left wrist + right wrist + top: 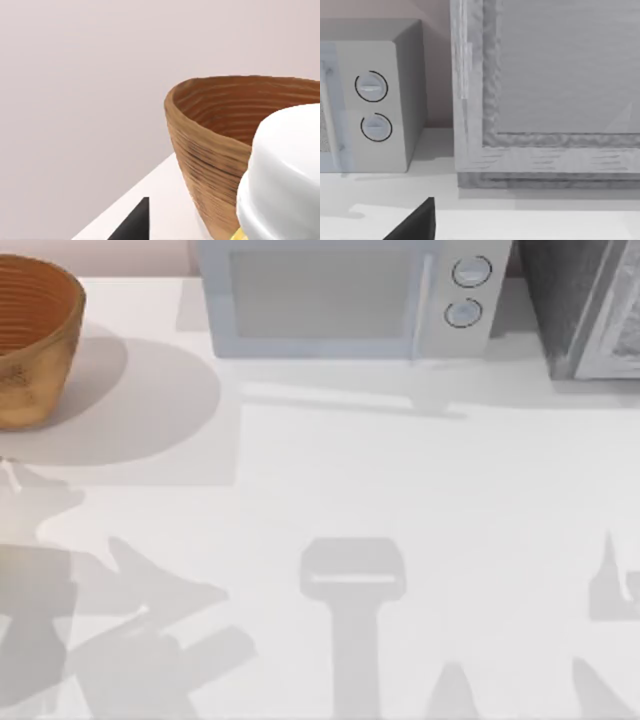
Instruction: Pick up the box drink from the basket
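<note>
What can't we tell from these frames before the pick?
- Basket contents: top view's left edge cuts it off; in left wrist view a white rounded object blocks the inside.
- Box drink: not identifiable.
- Grey cabinet: cut by top view's right edge.
- Microwave: top cropped.

Looks like a kitchen setup to us, just a rendered one: we've got a white microwave (345, 298) with two round dials at the back of a plain white desk (400, 500), a grey cabinet (585, 305) beside it, and a woven basket (30, 340) far left.
</note>
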You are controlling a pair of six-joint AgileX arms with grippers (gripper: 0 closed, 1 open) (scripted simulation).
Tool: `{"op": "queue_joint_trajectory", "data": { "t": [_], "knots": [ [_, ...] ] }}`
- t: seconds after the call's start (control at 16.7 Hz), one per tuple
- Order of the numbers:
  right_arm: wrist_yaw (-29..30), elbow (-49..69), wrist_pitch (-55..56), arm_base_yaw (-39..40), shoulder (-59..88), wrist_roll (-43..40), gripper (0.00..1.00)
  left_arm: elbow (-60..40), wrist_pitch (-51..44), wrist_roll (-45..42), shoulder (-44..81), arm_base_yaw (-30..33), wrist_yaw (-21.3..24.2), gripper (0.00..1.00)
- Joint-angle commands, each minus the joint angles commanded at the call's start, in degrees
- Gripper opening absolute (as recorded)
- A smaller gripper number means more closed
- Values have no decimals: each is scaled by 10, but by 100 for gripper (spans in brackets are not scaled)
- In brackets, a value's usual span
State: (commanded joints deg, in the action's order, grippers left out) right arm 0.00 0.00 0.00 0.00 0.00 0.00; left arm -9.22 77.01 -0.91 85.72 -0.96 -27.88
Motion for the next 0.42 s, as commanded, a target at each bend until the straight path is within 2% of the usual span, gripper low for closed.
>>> {"op": "queue_joint_trajectory", "data": {
  "t": [0.06, 0.12, 0.42],
  "knots": [
    [0, 0, 0, 0, 0, 0, 100, 0, 0, 0, 0, 0, 0, 98],
    [0, 0, 0, 0, 0, 0, 100, 0, 0, 0, 0, 0, 0, 100],
    [0, 0, 0, 0, 0, 0, 100, 0, 0, 0, 0, 0, 0, 100]
  ]
}}
